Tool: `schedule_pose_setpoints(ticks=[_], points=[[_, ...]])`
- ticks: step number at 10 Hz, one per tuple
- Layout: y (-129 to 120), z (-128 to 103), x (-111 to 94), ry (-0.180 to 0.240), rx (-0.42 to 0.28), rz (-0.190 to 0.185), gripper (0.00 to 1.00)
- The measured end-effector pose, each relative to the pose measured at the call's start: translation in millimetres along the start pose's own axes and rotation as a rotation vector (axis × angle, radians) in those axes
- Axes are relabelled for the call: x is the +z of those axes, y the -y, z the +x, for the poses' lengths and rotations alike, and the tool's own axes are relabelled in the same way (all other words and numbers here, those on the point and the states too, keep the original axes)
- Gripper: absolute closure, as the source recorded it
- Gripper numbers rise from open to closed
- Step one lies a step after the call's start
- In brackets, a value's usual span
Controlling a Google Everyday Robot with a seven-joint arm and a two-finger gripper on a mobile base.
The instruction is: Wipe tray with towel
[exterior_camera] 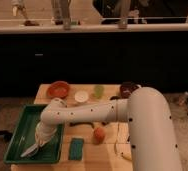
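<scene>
A green tray (22, 131) lies at the table's front left. A white towel (33, 148) is held over the tray floor near its front edge. My white arm reaches from the right across the table and bends down into the tray. My gripper (41, 140) is shut on the towel inside the tray.
On the wooden table stand an orange bowl (59, 89), a white cup (81, 96), a green cup (98, 91) and a dark bowl (128, 89) along the back. An orange fruit (99, 134), a green sponge (76, 148) and a banana (123, 153) lie near the front.
</scene>
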Motion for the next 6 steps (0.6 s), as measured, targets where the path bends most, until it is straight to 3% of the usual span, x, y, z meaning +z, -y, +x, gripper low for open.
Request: schedule_pose_setpoints(ticks=[3, 6], points=[[-18.5, 23.5, -15.8, -0.031, 0.038, -0.009, 1.0], [-12.9, 48.8, -28.9, -0.062, 0.083, 0.001, 1.0]])
